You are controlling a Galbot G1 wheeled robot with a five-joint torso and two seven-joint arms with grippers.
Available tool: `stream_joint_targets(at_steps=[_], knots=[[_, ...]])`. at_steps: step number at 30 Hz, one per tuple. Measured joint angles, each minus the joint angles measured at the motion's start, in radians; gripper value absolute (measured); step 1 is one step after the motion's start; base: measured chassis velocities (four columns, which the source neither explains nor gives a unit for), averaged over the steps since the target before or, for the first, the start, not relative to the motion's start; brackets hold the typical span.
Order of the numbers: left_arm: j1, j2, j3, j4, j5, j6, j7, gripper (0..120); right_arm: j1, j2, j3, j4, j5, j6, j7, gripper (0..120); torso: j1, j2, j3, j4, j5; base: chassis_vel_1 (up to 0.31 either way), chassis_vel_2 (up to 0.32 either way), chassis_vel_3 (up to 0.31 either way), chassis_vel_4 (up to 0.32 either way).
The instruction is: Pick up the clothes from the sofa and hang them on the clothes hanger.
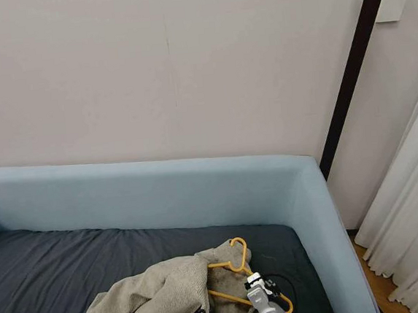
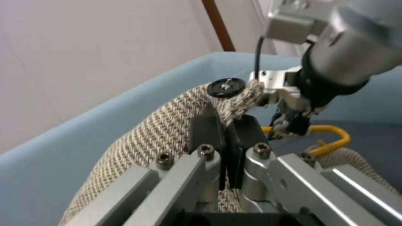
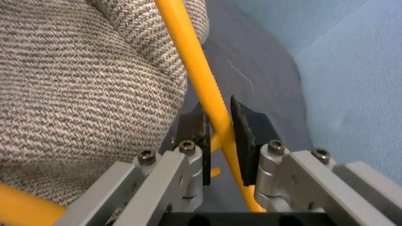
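Dark grey sofa cushion point(image 1: 43, 273) carries the work at the near edge of the head view, where both tools sit low over a crumpled grey knitted garment point(image 1: 162, 292). The left tool point(image 2: 229, 129) is clamped on a fold of the knit just below a black button point(image 2: 226, 87). The right tool point(image 3: 219, 127) is closed on a bar of the yellow hanger point(image 3: 188, 61), whose hook lies on the cloth toward the backrest. Threading looks like the step in hand: the right should hold the hanger level and steady while the left draws the garment's opening over one hanger arm, slowly, since loose knit probably snags and stretches. Beyond rise the pale blue backrest point(image 1: 161, 193) and a bare wall point(image 1: 150, 74).
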Motion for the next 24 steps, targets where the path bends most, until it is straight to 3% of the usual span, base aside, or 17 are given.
stream_joint_targets(at_steps=[9,16,24], knots=[[-0.005,-0.009,0.046,-0.003,0.003,0.000,0.027,0,0.074,0.036,-0.045,-0.066,-0.001,-0.001,0.001,10,0.000,0.000,0.000,0.0000,-0.0002,0.000,0.000,0.000,0.000],[-0.020,-0.028,0.062,0.019,0.013,0.000,0.052,0,0.100,0.091,-0.100,-0.140,-0.211,0.068,-0.045,9,0.000,0.000,0.000,0.0000,-0.0002,0.000,0.000,0.000,0.000],[-0.040,-0.033,0.056,0.070,0.021,0.000,0.061,0,0.123,0.146,-0.103,-0.148,-0.249,0.115,-0.051,8,0.000,0.000,0.000,0.0001,-0.0002,0.000,0.000,0.000,0.000]])
